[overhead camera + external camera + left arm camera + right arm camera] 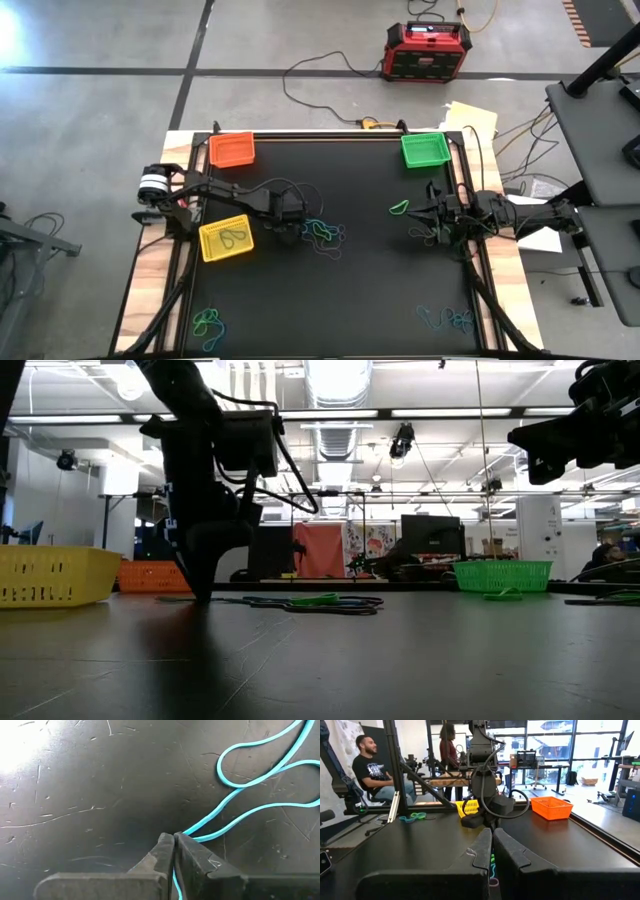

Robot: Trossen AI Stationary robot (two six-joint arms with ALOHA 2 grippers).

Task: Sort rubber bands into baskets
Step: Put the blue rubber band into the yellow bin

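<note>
The left gripper (pixel 291 236) stands on the black table (pixel 360 290), fingers (pixel 165 855) clenched on a light-blue rubber band (pixel 260 775) from the central pile (pixel 325 233), at three o'clock from the yellow basket (pixel 226 239). The right gripper (pixel 418 211) waits with fingers closed and empty at the table's three o'clock edge, below the green basket (pixel 424 150); the orange basket (pixel 232 150) sits at eleven o'clock.

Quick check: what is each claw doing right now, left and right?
Left claw: shut on a light blue rubber band at the mat.
Right claw: shut, holding nothing visible.
</note>
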